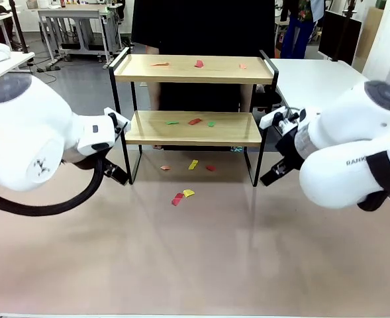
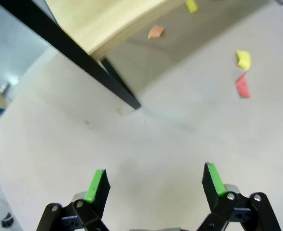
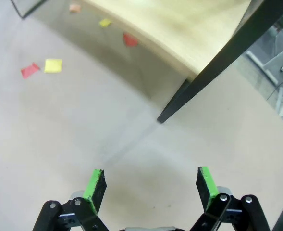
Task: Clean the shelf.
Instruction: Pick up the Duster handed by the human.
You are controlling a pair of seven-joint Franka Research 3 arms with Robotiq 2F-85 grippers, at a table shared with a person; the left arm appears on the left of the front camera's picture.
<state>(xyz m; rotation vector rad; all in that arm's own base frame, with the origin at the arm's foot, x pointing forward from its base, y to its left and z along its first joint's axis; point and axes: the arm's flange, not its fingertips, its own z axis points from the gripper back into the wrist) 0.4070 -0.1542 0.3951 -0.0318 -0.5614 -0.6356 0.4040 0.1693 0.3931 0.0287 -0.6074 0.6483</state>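
Observation:
The shelf point(image 1: 195, 74) stands mid-table, two light wooden boards in a thin black frame. Small paper scraps lie on its top board point(image 1: 199, 63) and on its lower board point(image 1: 194, 122). More scraps lie on the table under it point(image 1: 193, 164), and a red and yellow pair point(image 1: 183, 196) lies just in front. My left gripper point(image 2: 154, 180) hangs open and empty over bare table near the shelf's left front leg point(image 2: 86, 65). Near the right front leg point(image 3: 213, 67), my right gripper point(image 3: 151, 180) is also open and empty. The yellow scrap point(image 3: 53, 65) and the red scrap point(image 3: 30, 70) lie off to its side.
A person in black point(image 1: 201, 26) stands right behind the shelf. The brown table top point(image 1: 195, 265) stretches wide in front of the shelf. White tables point(image 1: 314, 76) stand to the right and far left. My two bulky arms flank the shelf.

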